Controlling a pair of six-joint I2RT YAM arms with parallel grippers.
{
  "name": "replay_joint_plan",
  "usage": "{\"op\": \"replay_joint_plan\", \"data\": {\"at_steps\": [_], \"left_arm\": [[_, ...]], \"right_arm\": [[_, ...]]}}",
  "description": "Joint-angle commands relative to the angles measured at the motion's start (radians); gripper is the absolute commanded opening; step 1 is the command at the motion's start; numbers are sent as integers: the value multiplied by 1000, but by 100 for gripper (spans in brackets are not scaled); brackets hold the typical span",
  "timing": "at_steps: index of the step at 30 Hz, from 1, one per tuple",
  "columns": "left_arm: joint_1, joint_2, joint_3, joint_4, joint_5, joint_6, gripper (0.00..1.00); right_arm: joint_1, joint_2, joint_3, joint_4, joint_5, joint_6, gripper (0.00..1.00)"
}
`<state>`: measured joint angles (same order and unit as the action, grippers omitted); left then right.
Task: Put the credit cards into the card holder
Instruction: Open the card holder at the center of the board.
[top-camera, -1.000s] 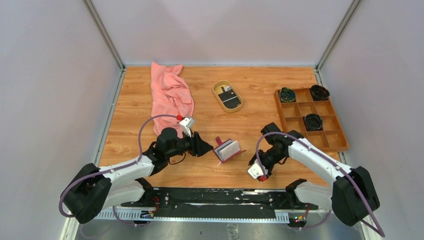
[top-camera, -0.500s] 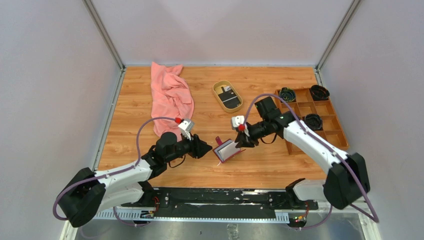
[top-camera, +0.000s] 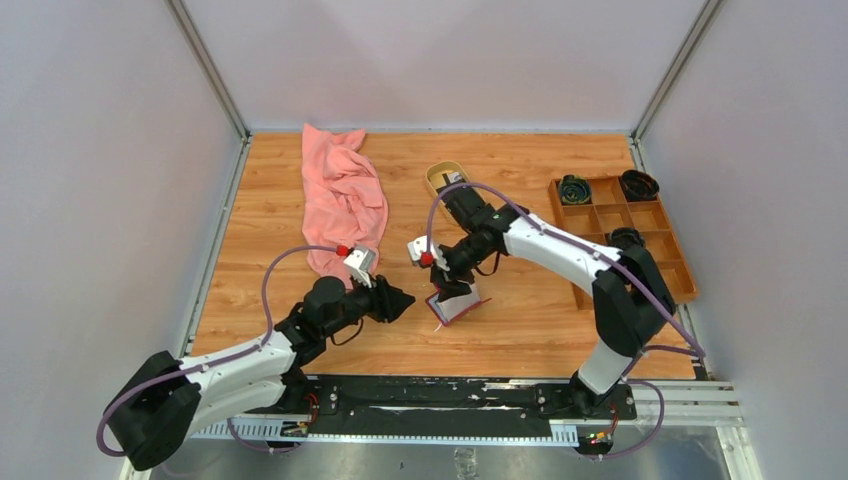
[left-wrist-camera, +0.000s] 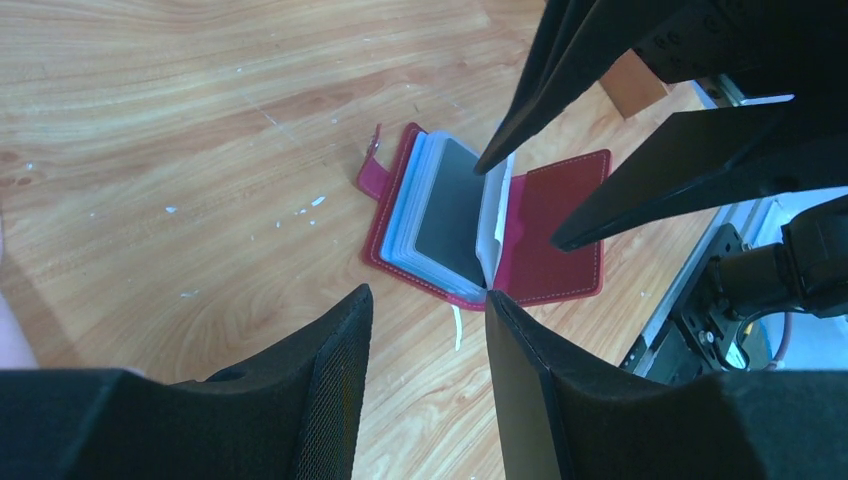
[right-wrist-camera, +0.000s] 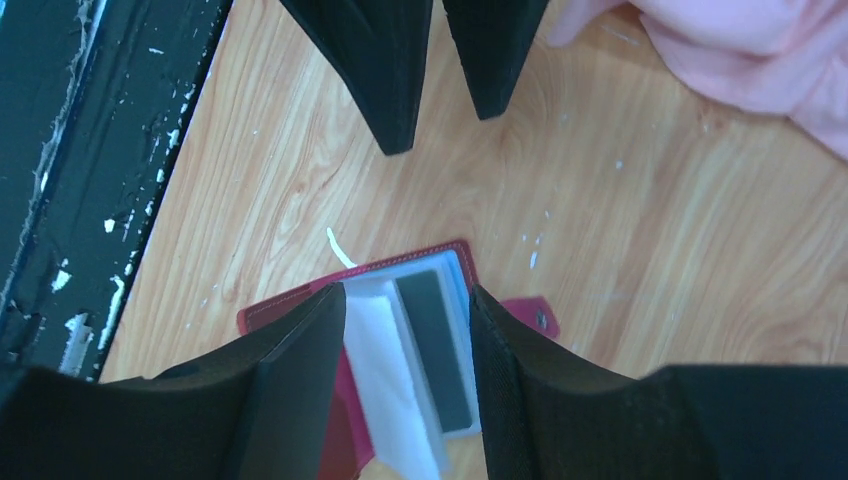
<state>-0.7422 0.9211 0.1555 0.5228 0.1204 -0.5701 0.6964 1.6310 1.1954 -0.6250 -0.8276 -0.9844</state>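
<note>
On the wooden tabletop (top-camera: 260, 200), near the middle of its front edge, the card holder (left-wrist-camera: 545, 225) lies open. The right gripper (right-wrist-camera: 408, 300) hangs over its sleeves (left-wrist-camera: 440, 215), fingers parted, gripping nothing; the left gripper (left-wrist-camera: 427, 295), parted and empty, sits just beside. Pinning the holder flat should steady the sleeves.

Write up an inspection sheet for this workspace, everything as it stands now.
Surface: light wooden tabletop, small white flecks.
Job's things: dark red leather-like card holder lies open, sleeves fanned up; credit cards barely seen in the oval tan dish, mostly hidden by the right arm.
Clutter: crumpled pink cloth; brown wooden compartment tray holding black coils.
Grippers: left gripper open, empty, beside the holder; right gripper open, straddling the sleeves.
Cables: purple cables loop off both arms, nothing seen snagged.
Surroundings: pale grey walls; black base rail.
</note>
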Motion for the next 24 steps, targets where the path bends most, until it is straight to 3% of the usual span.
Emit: {"op": "replay_joint_plan", "data": {"at_steps": [1,9,13,15,20,24], "left_arm": [[-5,-30,-28,22,-37,-17,50],[-3,-113,-86,22,-62,-20,54],[-3,-87,-56,23,-19,24,77],[-4,-52,-30,23,5,64,83],[-3,59,52,26,41,121,83],[-3,127,94,41,83,71,81]], "right_arm": [[56,115,108,-242,30,-273,53],[72,123,46,-285,163,-363,49],[72,24,-43,-296,184,-408,41],[72,-28,-100,-293,186,-436,36],[72,-132,-247,-224,191,-434,15],[72,-186,-364,-122,201,-410,9]]}}
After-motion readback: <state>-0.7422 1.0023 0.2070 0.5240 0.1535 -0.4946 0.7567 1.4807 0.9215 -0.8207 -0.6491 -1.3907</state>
